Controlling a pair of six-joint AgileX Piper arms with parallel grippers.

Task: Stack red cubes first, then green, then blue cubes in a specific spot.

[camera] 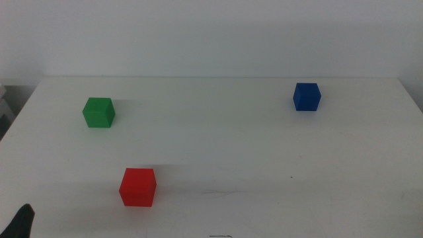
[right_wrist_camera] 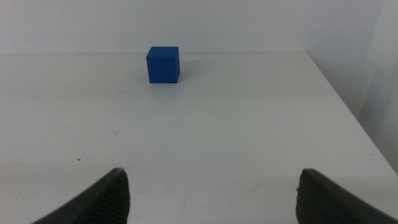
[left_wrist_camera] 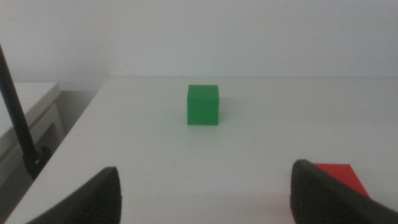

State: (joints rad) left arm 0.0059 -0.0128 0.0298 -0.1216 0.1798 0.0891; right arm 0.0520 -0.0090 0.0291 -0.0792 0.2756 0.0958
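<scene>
Red cube: the red cube [camera: 137, 187] sits alone on the near-left part of the white table [camera: 225, 152], nothing stacked on it or beside it.
Green cube: the green cube [camera: 98, 112] rests farther back on the left side, well apart from the red one; in the left wrist view it stands square ahead between the jaws.
Blue cube: the blue cube [camera: 307, 96] lies far right and to the rear, well apart from both others.
Left tool: the left tool [left_wrist_camera: 205, 193] hangs well above the table at the near-left edge, jaws spread wide and holding nothing; the red cube peeks from behind one jaw.
Right tool: the right tool [right_wrist_camera: 211, 196] waits out of the overhead view, jaws wide apart and empty, facing the blue cube.
Progress: stacking appears not yet begun, all three cubes still single.
Risk, order: the left tool faces green, not red; taking green first would likely break the required sequence.
Risk, contact: red lies close by one jaw, so a careless descent could nudge it aside.
Risk, placement: the target spot carries no marking, so a stack may drift or sit off-centre and topple.
Surface: plain matte white, smooth, with a few faint specks.
Room: a bare pale wall [camera: 211, 33] behind; a pale cabinet [left_wrist_camera: 28, 118] and a dark rod [left_wrist_camera: 15, 112] stand off the table's left edge.
</scene>
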